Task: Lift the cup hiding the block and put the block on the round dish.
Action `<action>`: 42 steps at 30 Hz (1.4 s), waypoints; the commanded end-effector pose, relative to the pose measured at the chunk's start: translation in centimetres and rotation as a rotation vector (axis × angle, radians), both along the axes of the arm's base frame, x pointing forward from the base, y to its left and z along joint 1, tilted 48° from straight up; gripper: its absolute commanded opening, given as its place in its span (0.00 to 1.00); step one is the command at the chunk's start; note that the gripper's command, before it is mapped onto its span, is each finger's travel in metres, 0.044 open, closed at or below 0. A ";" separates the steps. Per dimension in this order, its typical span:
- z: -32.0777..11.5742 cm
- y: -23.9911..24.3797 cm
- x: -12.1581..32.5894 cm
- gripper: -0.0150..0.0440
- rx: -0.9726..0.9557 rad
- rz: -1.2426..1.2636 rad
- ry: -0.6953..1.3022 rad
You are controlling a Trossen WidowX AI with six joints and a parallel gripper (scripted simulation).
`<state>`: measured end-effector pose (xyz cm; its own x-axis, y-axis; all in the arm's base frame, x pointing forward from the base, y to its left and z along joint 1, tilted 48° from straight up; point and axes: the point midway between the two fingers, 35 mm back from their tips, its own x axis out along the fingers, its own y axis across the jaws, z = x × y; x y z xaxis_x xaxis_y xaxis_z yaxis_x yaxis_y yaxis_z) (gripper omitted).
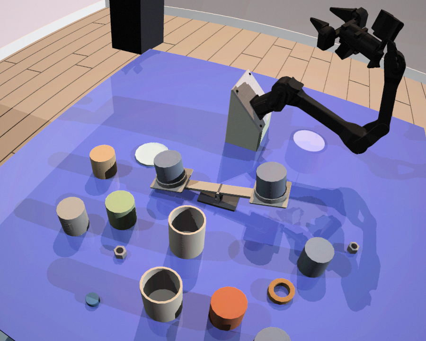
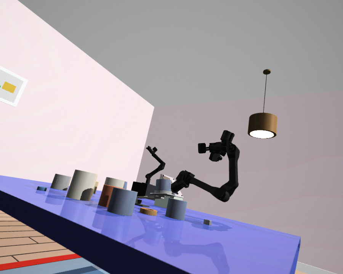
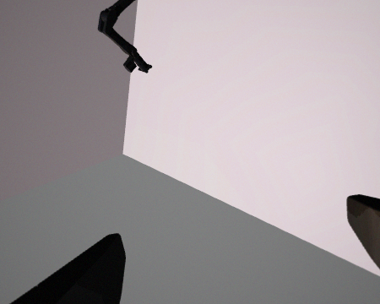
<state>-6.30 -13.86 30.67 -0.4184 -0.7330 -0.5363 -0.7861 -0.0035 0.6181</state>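
Note:
Two identical grey-blue cups stand upside down on the ends of the balance: a left cup (image 1: 168, 166) and a right cup (image 1: 270, 180) (image 2: 163, 185). The balance beam (image 1: 234, 189) looks tilted, its left end lower and its right end higher. The round dish (image 1: 146, 155) is white and lies just behind the left cup, which overlaps its edge in the top view. No block shows; what is under the cups is hidden. My gripper (image 1: 321, 14) (image 2: 208, 152) (image 3: 233, 226) is open and empty, raised high at the right, far from both cups and the dish.
In front of the balance stand two hollow beige cylinders (image 1: 186, 237) (image 1: 161, 298), an orange cylinder (image 1: 228, 305) and a grey cylinder (image 1: 315, 256). An orange ring (image 1: 271, 291) lies there. Green (image 1: 120, 209), tan (image 1: 103, 161) and light grey (image 1: 72, 216) cylinders stand left.

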 end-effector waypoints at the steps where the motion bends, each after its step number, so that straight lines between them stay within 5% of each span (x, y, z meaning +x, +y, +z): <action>1: 0.0 0.0 0.0 0.98 0.003 0.004 0.002; 42: -9.1 -5.3 8.1 1.00 0.599 1.145 0.478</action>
